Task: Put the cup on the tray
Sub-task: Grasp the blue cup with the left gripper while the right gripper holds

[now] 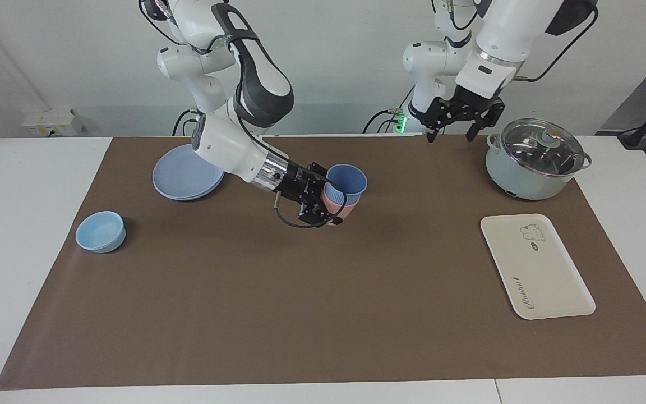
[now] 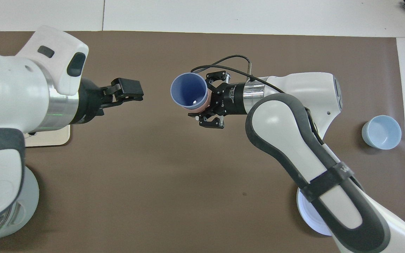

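- Facing view: the right hand (image 1: 330, 203), raised over the middle of the desk (image 1: 323, 314), is clamped tight on a pink tumbler (image 1: 338, 206); the cup (image 1: 346, 180) sits nested in that tumbler, mouth up and tilted.
- The left hand (image 1: 457, 120) hangs high in the air above the desk between the tray and the right hand, fingers spread wide, holding nothing.
- The tray (image 1: 547, 280) lies flat and bare near the left arm's end of the desk.
- A blue plate (image 1: 183, 178) and a light-blue bowl (image 1: 100, 231) sit toward the right arm's end.
- Overhead view: the cup's (image 2: 188, 92) open mouth faces up between the two hands; the left hand (image 2: 127, 92) stands apart from it, and the left arm covers nearly all of the tray (image 2: 47, 138).
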Robot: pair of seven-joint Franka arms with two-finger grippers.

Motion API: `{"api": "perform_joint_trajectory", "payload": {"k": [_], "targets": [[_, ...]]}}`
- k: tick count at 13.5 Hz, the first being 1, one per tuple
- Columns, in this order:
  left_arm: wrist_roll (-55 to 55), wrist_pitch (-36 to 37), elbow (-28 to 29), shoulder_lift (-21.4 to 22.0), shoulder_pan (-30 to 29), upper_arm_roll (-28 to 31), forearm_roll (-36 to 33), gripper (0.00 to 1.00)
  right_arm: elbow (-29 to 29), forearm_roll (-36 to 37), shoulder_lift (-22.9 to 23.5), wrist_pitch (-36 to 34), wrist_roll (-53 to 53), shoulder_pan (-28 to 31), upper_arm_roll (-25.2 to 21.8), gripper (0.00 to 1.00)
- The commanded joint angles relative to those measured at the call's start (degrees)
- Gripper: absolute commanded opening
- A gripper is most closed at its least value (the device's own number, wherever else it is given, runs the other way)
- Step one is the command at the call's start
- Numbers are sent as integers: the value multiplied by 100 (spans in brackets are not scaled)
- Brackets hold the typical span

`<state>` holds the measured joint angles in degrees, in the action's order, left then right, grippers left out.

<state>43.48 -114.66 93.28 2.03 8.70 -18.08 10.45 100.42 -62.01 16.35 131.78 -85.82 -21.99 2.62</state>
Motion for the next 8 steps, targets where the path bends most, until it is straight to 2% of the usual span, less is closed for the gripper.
{"api": "perform_joint_trajectory", "payload": {"k": [1, 3, 8], "targets": [[354, -548, 129, -185, 254, 68, 72, 96, 12, -171, -45, 129, -58, -7, 11, 0], [354, -680, 120, -413, 290, 68, -199, 91, 12, -162, -45, 129, -58, -7, 11, 0], [774, -953, -12, -1002, 825, 77, -788, 81, 12, -145, -36, 129, -31, -7, 2, 0]]}}
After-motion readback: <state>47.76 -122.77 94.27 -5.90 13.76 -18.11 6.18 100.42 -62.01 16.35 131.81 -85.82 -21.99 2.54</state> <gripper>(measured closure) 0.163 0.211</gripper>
